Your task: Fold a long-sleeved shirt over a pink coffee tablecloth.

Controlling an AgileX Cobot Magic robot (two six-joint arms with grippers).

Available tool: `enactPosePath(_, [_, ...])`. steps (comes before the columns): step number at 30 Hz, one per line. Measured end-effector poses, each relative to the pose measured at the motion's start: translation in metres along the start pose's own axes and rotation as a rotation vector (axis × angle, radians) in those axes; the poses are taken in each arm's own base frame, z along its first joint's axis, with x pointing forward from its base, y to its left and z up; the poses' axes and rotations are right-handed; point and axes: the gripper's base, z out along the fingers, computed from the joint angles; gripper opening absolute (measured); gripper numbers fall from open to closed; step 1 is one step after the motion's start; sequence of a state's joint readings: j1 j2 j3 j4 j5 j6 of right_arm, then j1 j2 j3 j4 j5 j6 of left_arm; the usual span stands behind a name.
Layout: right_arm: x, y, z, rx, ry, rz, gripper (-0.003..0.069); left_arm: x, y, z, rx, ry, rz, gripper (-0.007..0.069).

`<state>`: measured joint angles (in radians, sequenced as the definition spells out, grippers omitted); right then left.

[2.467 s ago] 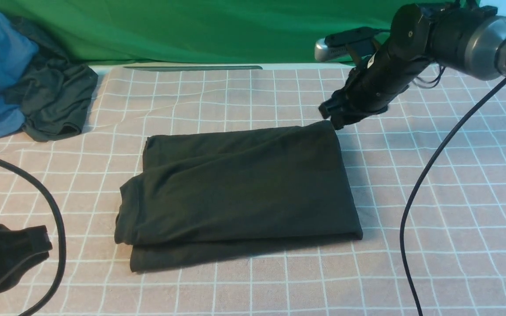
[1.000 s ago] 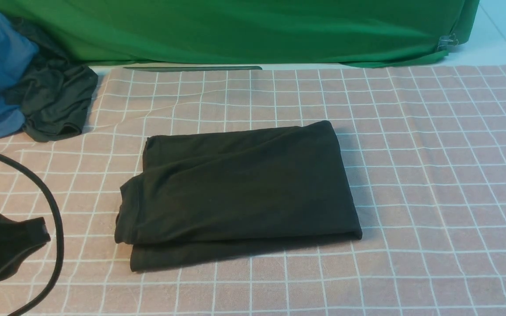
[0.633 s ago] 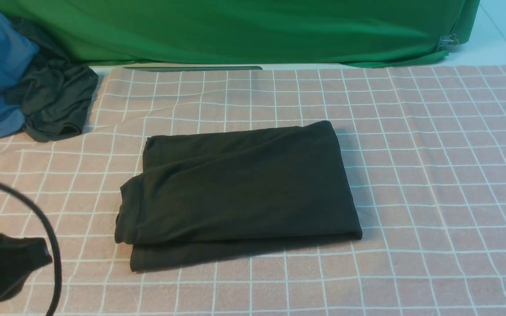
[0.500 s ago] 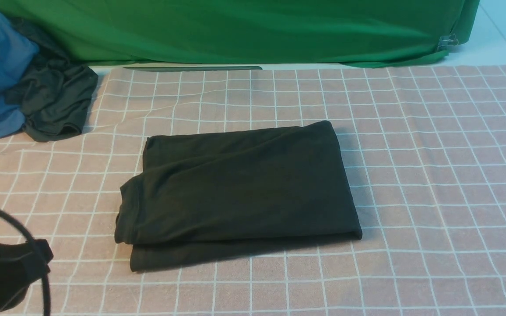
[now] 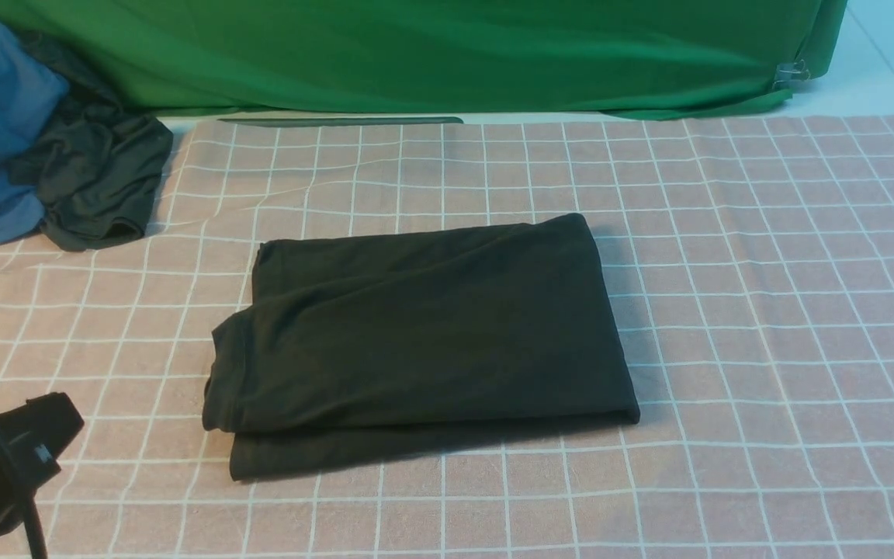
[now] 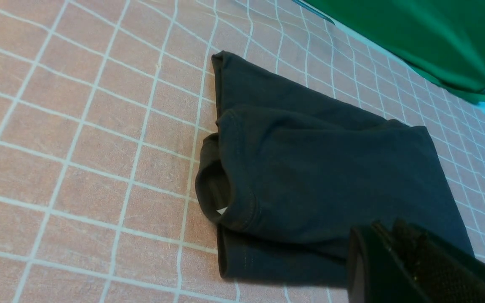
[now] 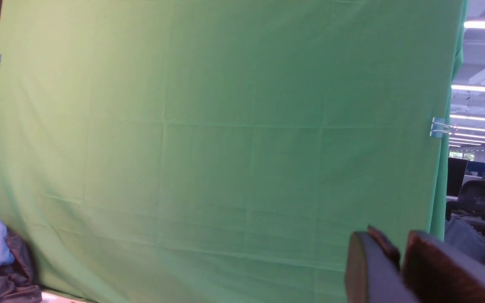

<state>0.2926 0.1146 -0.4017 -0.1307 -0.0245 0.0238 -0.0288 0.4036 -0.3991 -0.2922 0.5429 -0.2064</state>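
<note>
Folded black cotton long-sleeved shirt (image 5: pixel 416 341) flat on pink grid-checked tablecloth (image 5: pixel 765 310). Left gripper (image 6: pixel 387 248) nearly clenched, empty; right gripper (image 7: pixel 394 252) state indeterminate.

Left gripper (image 5: pixel 67 415) sits low at the near left, jaws nearly together and empty; right gripper (image 7: pixel 387 256) points level, jaws slightly parted, empty.

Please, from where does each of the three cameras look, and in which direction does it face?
Front view: between the arms, facing forward over the folded shirt on the pink tablecloth; left gripper shows at its edge.
Left wrist view: low, facing the shirt's collar end; left gripper tips show.
Right wrist view: raised, facing the green cloth; right gripper shows.
Shared: front and left wrist both show the shirt.
</note>
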Motion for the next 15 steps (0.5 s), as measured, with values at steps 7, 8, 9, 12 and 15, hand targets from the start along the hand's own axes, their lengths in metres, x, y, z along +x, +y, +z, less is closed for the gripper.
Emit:
enactPosePath(7, [0.0,0.0,0.0,0.0,0.0,0.0,0.0184,-0.001,0.004,0.001,-0.034,-0.016,0.078,0.009])
enactPosePath(8, [0.0,0.0,0.0,0.0,0.0,0.0,0.0186,-0.001,0.005,0.001,-0.039,-0.032,0.096,0.009])
enactPosePath(9, [0.0,0.0,0.0,0.0,0.0,0.0,0.0188,0.0,0.006,0.002,-0.042,-0.048,0.109,0.009])
enactPosePath(12, [0.0,0.0,0.0,0.0,0.0,0.0,0.0196,0.008,0.014,0.001,-0.045,-0.139,0.158,0.009])
enactPosePath(15, [0.0,0.0,0.0,0.0,0.0,0.0,0.0198,0.027,0.025,0.0,-0.047,-0.211,0.206,0.009])
